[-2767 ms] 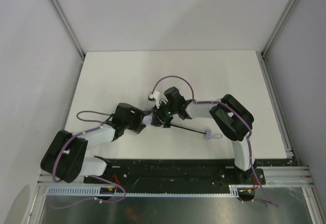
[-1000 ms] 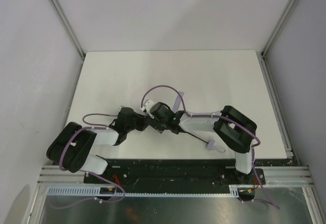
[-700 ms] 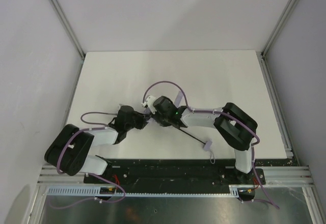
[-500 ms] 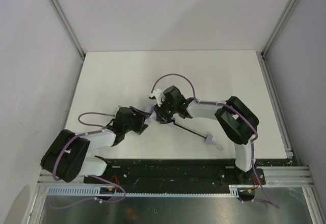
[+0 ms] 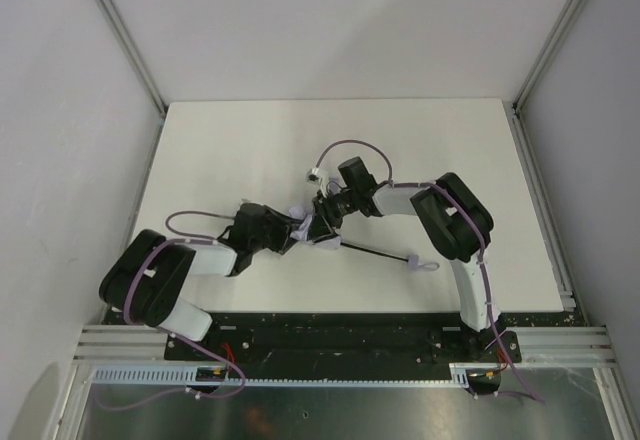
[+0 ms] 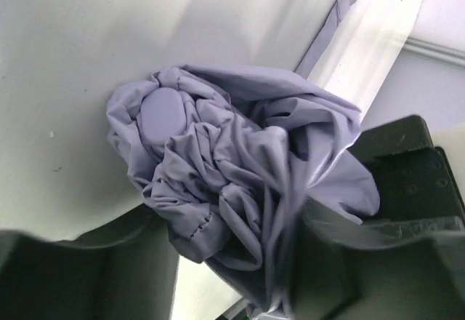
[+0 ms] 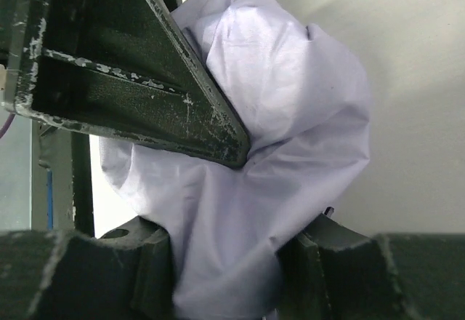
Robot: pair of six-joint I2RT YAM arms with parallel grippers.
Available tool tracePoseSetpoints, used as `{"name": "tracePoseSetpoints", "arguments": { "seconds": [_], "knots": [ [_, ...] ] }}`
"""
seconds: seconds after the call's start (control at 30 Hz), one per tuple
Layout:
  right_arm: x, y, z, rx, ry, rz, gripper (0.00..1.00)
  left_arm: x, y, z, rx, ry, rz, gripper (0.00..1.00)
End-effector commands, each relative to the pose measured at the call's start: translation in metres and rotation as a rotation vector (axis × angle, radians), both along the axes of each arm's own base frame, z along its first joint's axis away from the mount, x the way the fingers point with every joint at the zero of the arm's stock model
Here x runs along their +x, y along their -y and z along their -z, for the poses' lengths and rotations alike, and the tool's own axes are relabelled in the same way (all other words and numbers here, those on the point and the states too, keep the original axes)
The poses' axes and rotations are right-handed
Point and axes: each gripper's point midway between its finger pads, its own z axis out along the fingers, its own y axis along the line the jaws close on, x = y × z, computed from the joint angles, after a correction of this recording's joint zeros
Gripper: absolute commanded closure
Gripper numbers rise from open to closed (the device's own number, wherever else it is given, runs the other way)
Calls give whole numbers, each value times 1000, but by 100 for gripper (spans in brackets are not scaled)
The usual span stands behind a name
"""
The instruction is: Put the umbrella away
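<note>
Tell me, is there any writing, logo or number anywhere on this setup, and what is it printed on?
No readable text in any view.
The umbrella: plain lavender fabric, no print or label showing.
The table: plain white, no marks.
The left arm and right arm: nothing legible; any small print is too small to read.

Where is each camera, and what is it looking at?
Top: above and behind, looking down at the table; left arm, right arm, umbrella show.
Left wrist: on the left arm, facing the bunched canopy, own jaws at the bottom.
Right wrist: on the right arm, close on that canopy, own jaws below.
All three share the umbrella.
</note>
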Motion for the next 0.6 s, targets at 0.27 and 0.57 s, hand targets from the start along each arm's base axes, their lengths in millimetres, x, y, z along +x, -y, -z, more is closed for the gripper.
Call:
{"name": "tracePoseSetpoints", "arguments": {
  "seconds": [0.27,0.57],
  "knots": [
    [-33,0,0,-130,-151,60,88,-38,-39,47,200,-32,-8,99],
    [-9,24,-28,-429,278,313,23,-45,-34,38,131,-38,-12,100]
  ]
}}
